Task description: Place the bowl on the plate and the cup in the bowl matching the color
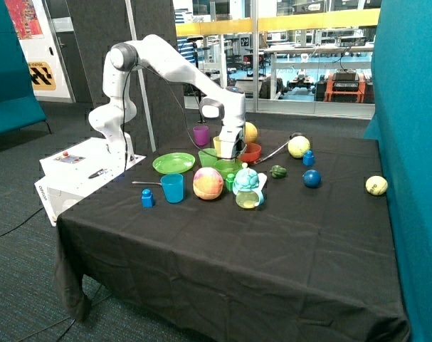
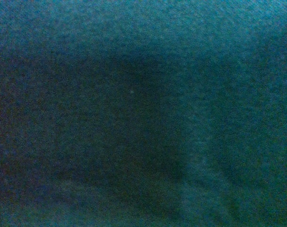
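gripper: your gripper (image 1: 230, 155) is down low in the middle cluster, right over the light-green pieces, with the red-orange bowl (image 1: 251, 152) just beside it. Honestly can't tell from either view what it has hold of, if anything.
wrist view: no help here, just a dark teal blur, nothing you can make out.
bowl: the bowl (image 1: 228, 169) sits on the black cloth directly under the gripper, next to the plate but not on it.
cup: looks like the cup (image 1: 208, 157) is standing just beside the bowl, partly hidden by the arm, between the plate and the gripper. Not in the bowl from what you can see.
plate: the plate (image 1: 174, 163) is bare, flat on the table (image 1: 223, 242), near the robot base side of the cluster.
other stuff nearby: purple cup (image 1: 201, 135) behind the plate, blue cup (image 1: 172, 188) in front of it, pink-yellow ball (image 1: 208, 183) just in front of the bowl, blue block (image 1: 147, 197) near the blue cup.
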Controlling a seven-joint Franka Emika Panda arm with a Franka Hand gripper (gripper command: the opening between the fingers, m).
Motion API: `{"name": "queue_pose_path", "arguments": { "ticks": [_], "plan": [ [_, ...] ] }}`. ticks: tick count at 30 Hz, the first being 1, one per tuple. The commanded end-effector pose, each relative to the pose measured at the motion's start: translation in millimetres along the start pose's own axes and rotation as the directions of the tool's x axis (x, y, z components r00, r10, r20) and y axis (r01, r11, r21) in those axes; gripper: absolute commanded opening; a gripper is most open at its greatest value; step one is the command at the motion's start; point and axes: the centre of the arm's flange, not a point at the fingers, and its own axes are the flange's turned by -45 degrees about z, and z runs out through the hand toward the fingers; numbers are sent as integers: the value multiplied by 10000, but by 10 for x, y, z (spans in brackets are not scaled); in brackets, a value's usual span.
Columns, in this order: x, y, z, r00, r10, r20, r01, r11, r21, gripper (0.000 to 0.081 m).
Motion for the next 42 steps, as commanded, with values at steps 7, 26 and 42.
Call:
{"name": "queue_pose_path", "arguments": {
  "ticks": [7,26,42],
  "plan": [
    [-97,-8,20,10000,-67,-44,67,10000,22,0],
    [218,-66,-873,9954,-957,-46,957,9954,18,0],
    [-363,-173,-1603,9809,-1945,-47,1945,9809,13,0]
  ]
}}
